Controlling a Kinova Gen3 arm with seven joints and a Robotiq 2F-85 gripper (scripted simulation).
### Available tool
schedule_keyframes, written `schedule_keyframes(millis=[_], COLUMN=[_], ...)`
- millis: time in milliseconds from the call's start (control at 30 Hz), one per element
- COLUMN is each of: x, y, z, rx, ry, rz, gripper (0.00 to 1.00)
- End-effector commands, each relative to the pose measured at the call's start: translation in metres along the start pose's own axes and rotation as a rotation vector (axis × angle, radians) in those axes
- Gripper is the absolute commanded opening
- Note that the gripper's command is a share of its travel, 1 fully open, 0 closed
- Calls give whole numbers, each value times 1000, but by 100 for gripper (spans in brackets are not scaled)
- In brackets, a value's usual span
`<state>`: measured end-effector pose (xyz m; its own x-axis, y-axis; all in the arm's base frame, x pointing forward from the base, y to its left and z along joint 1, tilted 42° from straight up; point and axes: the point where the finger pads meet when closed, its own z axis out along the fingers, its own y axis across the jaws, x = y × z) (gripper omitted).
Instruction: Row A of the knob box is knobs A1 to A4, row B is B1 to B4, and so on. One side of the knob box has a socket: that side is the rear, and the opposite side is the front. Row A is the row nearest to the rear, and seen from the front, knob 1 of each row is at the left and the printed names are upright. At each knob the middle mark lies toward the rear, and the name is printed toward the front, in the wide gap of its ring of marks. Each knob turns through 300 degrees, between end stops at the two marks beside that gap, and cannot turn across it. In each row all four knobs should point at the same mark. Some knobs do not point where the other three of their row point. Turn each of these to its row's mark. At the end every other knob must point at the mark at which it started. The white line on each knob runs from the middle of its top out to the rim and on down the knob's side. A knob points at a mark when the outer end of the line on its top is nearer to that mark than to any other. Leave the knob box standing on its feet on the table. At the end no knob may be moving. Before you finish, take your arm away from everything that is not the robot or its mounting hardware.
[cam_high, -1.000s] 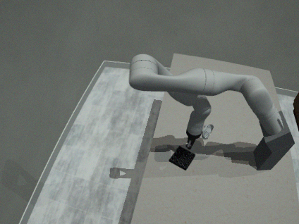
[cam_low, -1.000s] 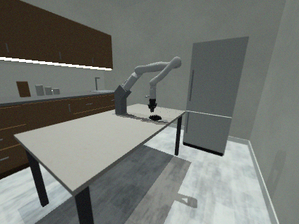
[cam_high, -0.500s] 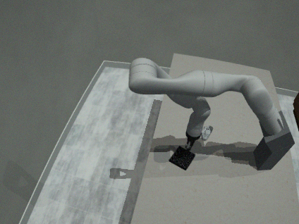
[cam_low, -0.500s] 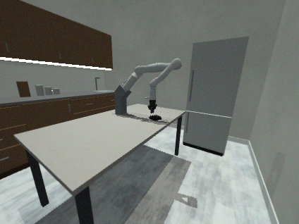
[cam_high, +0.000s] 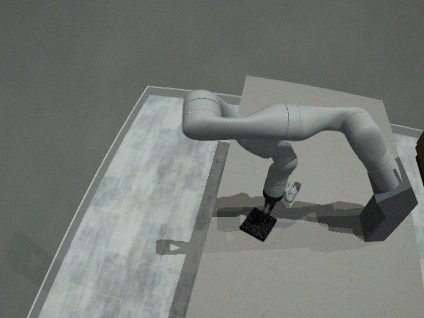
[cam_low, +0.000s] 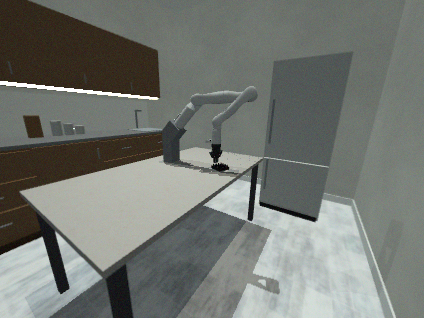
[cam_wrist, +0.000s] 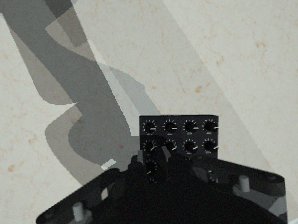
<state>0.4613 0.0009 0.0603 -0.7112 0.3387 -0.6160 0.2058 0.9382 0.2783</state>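
the pale table (cam_high: 300, 280) (cam_low: 125, 200) (cam_wrist: 240, 50) stretches broadly beyond the box in the exterior view, its far corner near the fridge (cam_low: 310, 115). the arm (cam_high: 260, 122) (cam_low: 220, 97) arches high over it. the knob box (cam_high: 258, 225) (cam_low: 220, 167) (cam_wrist: 179, 136) sits on the tabletop, inside the edge and well apart from the arm's mount (cam_high: 382, 215) (cam_low: 171, 145). the gripper (cam_high: 268, 208) (cam_low: 215, 160) (cam_wrist: 152, 156) is over the box, fingers slightly spread, pinching nothing.

The black two-finger gripper (cam_high: 268, 210) (cam_low: 215, 161) (cam_wrist: 152, 156) has descended, shifting toward 6 o'clock in the exterior view and nearing the square black knob box (cam_high: 258, 225) (cam_low: 220, 167) (cam_wrist: 179, 136). The light-grey, rounded arm elbow (cam_high: 201, 115) (cam_low: 250, 93) has shifted toward 6 o'clock in the top and exterior views.
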Motion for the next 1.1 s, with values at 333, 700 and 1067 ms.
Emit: schedule_keyframes(millis=[333,700,1067], x=[2,2,2], y=[-1,-1,-1], z=[11,12,12], rx=[2,2,2], ry=[3,3,3], rz=[0,0,0], gripper=[19,19,19])
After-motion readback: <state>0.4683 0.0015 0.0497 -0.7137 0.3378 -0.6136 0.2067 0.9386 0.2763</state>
